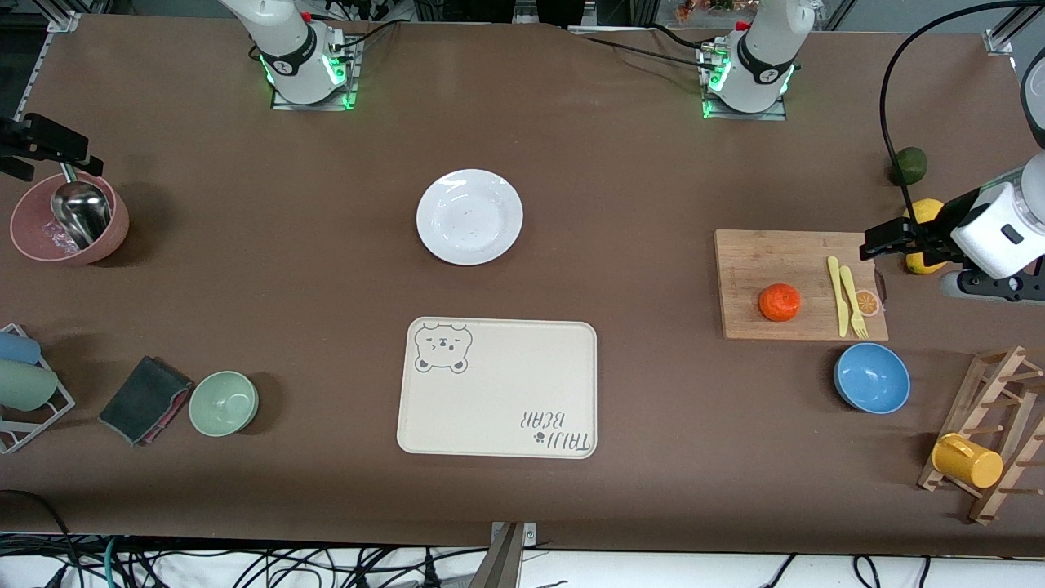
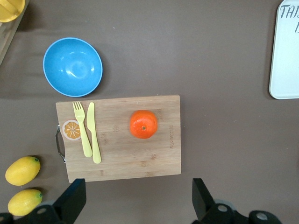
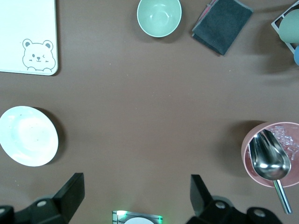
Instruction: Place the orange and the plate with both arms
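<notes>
Orange [image 1: 779, 302] sits on bamboo cutting board [image 1: 759, 261] toward left arm's end of bench [image 1: 245, 245], w/ yellow fork [image 1: 854, 302] & knife [image 1: 836, 294] beside it on same board, plus a small orange-slice picture [image 1: 867, 303] by the board's handle end. Blue bowl [image 1: 872, 378] stands just off the board, nearer the front camera. Plate [image 1: 469, 217], white & round, lies mid-bench; cream bear tray [image 1: 498, 388] lies nearer the camera than plate, the two apart.

Left pincer [image 1: 869, 245] hangs over the board's edge at that end, fingers [image 2: 70, 200] spread wide, nothing between them; two lemons [image 2: 22, 170] lie close by on bench, a green fruit [image 1: 908, 166] near them.

Right pincer [image 1: 49, 143] hangs over the right arm's end of bench, by the pink bowl [image 1: 33, 241] w/ metal scoop [image 1: 80, 211]; fingers [image 3: 70, 196] likewise spread, holding nothing.

Also on bench: green bowl [image 1: 224, 403], dark folded cloth [image 1: 145, 399], cup rack [image 1: 24, 392], wooden mug stand [image 1: 988, 425] w/ yellow mug [image 1: 967, 461].
</notes>
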You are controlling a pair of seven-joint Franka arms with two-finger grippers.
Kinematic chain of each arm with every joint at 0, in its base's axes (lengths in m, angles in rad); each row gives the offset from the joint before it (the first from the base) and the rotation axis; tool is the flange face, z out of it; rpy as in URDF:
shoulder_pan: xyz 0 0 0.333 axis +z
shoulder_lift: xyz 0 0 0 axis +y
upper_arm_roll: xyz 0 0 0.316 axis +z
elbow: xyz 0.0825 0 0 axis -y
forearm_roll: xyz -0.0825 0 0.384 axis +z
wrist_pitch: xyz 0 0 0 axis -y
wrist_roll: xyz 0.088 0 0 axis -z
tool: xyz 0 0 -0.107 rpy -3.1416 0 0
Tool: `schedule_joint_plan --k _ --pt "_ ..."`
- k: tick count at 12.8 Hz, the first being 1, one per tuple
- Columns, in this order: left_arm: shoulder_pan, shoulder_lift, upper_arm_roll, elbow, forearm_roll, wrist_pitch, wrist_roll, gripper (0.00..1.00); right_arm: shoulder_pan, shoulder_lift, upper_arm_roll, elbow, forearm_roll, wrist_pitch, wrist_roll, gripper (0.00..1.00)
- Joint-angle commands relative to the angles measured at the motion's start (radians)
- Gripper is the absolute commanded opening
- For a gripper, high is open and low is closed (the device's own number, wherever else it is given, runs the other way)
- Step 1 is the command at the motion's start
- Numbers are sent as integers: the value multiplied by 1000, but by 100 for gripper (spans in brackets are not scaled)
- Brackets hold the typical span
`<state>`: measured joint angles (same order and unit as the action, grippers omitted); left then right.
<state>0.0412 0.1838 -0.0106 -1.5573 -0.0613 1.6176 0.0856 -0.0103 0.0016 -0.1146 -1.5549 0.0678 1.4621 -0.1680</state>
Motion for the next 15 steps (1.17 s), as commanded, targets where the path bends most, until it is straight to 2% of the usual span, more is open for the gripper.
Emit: schedule_joint_plan --k 1,5,8,10,13,15 --pt "6 14 -2 22 -29 -8 9 100 0 -12 0 -10 4 -6 -8 100" --pt "-10 52 -3 31 -26 13 6 100 0 -11 1 -13 4 -6 -8 100" --pt "-26 185 -8 31 -22 69 0 100 0 -11 3 -13 4 -6 -8 100" --pt "-35 203 -6 31 -17 79 -3 100 0 -11 3 -13 4 -6 -8 100" --pt "-50 273 -6 -29 -17 213 -3 100 0 -11 3 -13 4 -6 -10 100" --pt "-49 260 -8 -145 -17 345 -3 100 0 -11 4 -14 4 -6 -8 100"
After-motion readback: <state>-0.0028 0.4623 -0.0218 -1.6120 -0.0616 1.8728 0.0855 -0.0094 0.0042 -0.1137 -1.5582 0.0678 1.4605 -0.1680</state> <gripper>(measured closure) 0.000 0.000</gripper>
